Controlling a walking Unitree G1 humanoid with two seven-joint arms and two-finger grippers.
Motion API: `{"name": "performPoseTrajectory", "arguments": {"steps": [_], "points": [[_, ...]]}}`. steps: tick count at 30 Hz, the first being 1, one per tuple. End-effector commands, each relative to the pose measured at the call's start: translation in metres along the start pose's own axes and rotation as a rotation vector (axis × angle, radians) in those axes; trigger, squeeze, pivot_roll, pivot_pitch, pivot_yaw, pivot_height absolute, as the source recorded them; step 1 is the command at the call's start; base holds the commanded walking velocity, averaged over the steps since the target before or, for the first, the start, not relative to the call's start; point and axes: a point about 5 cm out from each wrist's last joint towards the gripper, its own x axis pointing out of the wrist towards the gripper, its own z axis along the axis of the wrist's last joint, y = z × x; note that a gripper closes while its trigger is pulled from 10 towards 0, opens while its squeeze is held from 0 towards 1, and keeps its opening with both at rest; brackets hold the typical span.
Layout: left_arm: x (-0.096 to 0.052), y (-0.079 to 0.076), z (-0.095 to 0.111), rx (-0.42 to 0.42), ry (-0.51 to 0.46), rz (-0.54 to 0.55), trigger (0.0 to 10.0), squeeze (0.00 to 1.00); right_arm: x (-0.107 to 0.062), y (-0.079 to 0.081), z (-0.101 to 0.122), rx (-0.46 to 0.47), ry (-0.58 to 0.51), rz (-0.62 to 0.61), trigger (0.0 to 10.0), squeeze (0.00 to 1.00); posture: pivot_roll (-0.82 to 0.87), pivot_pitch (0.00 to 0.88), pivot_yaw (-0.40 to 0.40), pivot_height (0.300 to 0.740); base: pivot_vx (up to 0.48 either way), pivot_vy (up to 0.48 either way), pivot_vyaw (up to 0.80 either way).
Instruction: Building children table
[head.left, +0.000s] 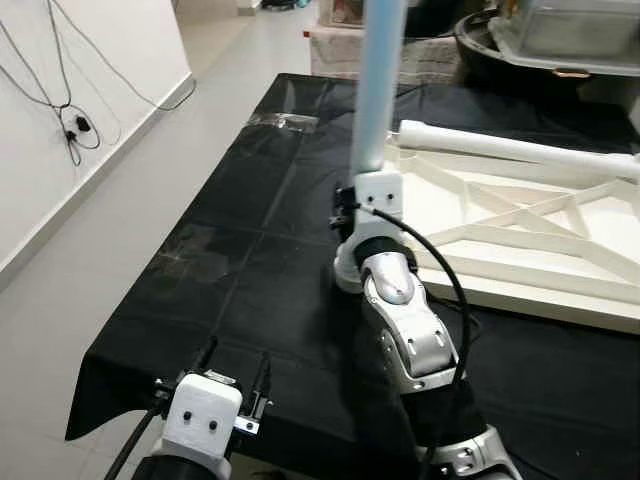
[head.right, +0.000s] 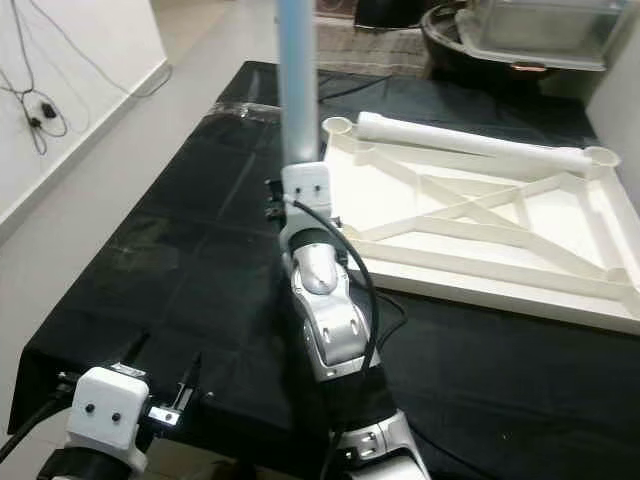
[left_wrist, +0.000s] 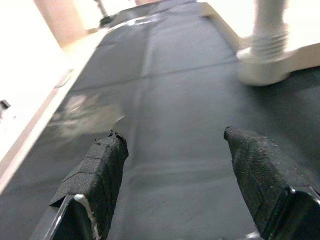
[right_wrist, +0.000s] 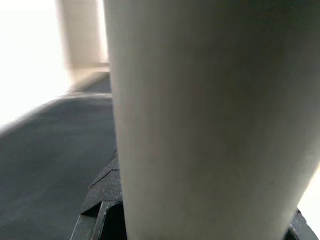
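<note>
Tabletop (head.right: 480, 225) is lying upside down on the black cloth (head.left: 250, 260), ribs facing up, which makes sense since the corner sockets need to point upward for the legs to go in. One leg (head.right: 470, 140) is lying flat along its far edge, not fitted yet. Right gripper (head.left: 352, 200) is holding another leg (head.left: 378, 90) upright, fingers closed around it down low, at the tabletop's near-left corner, I'd guess so it can be turned into that socket while staying vertical. From the left wrist view the leg's threaded end (left_wrist: 267, 45) is sitting in the corner socket (left_wrist: 265, 70). Left gripper (head.left: 235, 385) is hanging at the near edge of the cloth, fingers (left_wrist: 100, 170) spread wide and gripping nothing, probably just staying out of the way.
</note>
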Motion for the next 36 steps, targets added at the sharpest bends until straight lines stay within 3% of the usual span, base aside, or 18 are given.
{"name": "performPoseTrajectory", "arguments": {"steps": [1, 5, 14, 19, 22, 24, 25, 29, 30, 31, 32, 33, 34, 35, 36], "points": [[-0.001, -0.001, -0.007, 0.0, 0.041, -0.008, 10.0, 0.0, -0.021, 0.009, -0.044, -0.011, 0.296, -0.193, 10.0, 0.0, 0.13, 0.218, 0.007, 0.74, 0.0, 0.0, 0.0], [-0.002, -0.001, -0.007, 0.002, 0.041, -0.011, 10.0, 0.0, -0.033, 0.017, -0.044, 0.062, 0.364, -0.269, 10.0, 0.0, 0.14, 0.222, 0.005, 0.74, 0.0, 0.0, 0.0], [-0.002, 0.001, -0.007, 0.007, 0.044, -0.016, 10.0, 0.0, -0.034, 0.017, -0.042, 0.094, 0.392, -0.28, 10.0, 0.0, 0.14, 0.222, 0.005, 0.74, 0.0, 0.0, 0.0], [-0.002, -0.001, -0.008, 0.007, 0.044, -0.022, 10.0, 0.0, -0.022, -0.001, -0.057, 0.138, 0.488, -0.387, 10.0, 0.0, 0.14, 0.221, 0.009, 0.74, 0.0, 0.0, 0.0], [-0.001, -0.001, -0.008, 0.008, 0.044, -0.025, 10.0, 0.0, -0.007, -0.023, -0.068, 0.114, 0.509, -0.5, 10.0, 0.0, 0.13, 0.218, 0.011, 0.74, 0.0, 0.0, 0.0], [-0.001, -0.001, -0.008, 0.008, 0.044, -0.025, 10.0, 0.0, -0.007, -0.023, -0.068, 0.114, 0.509, -0.5, 10.0, 0.0, 0.13, 0.218, 0.011, 0.74, 0.0, 0.0, 0.0], [-0.002, 0.0, -0.008, 0.012, 0.044, -0.029, 10.0, 0.0, 0.005, -0.039, -0.076, 0.111, 0.536, -0.539, 10.0, 0.0, 0.13, 0.211, 0.018, 0.74, 0.0, 0.0, 0.0], [-0.002, 0.0, -0.008, 0.012, 0.044, -0.03, 10.0, 0.0, 0.008, -0.042, -0.078, 0.125, 0.553, -0.533, 10.0, 0.0, 0.13, 0.211, 0.018, 0.74, 0.0, 0.0, 0.0], [-0.002, 0.0, -0.008, 0.013, 0.043, -0.031, 10.0, 0.0, 0.018, -0.025, -0.078, 0.17, 0.517, -0.223, 10.0, 0.0, 0.13, 0.208, 0.018, 0.74, 0.0, 0.0, 0.0], [-0.002, 0.0, -0.008, 0.014, 0.043, -0.032, 10.0, 0.0, 0.019, -0.018, -0.078, 0.197, 0.501, -0.11, 10.0, 0.0, 0.13, 0.205, 0.019, 0.74, 0.0, 0.0, 0.0], [-0.002, 0.0, -0.008, 0.014, 0.043, -0.032, 10.0, 0.0, 0.019, -0.018, -0.078, 0.197, 0.501, -0.11, 10.0, 0.0, 0.13, 0.205, 0.019, 0.74, 0.0, 0.0, 0.0], [-0.002, 0.0, -0.008, 0.015, 0.042, -0.033, 10.0, 0.0, 0.018, -0.009, -0.079, 0.216, 0.486, 0.043, 10.0, 0.0, 0.13, 0.205, 0.019, 0.74, 0.0, 0.0, 0.0], [-0.002, 0.0, -0.008, 0.015, 0.042, -0.033, 10.0, 0.0, 0.018, -0.009, -0.079, 0.216, 0.486, 0.043, 10.0, 0.0, 0.13, 0.205, 0.019, 0.74, 0.0, 0.0, 0.0], [-0.002, 0.0, -0.007, 0.017, 0.041, -0.031, 10.0, 0.0, 0.015, -0.001, -0.08, 0.301, 0.483, 0.184, 10.0, 0.0, 0.13, 0.2, 0.014, 0.74, 0.0, 0.0, 0.0], [-0.002, 0.0, -0.007, 0.019, 0.04, -0.03, 10.0, 0.0, 0.012, 0.006, -0.082, 0.319, 0.485, 0.306, 10.0, 0.0, 0.13, 0.2, 0.014, 0.74, 0.0, 0.0, 0.0]]}}
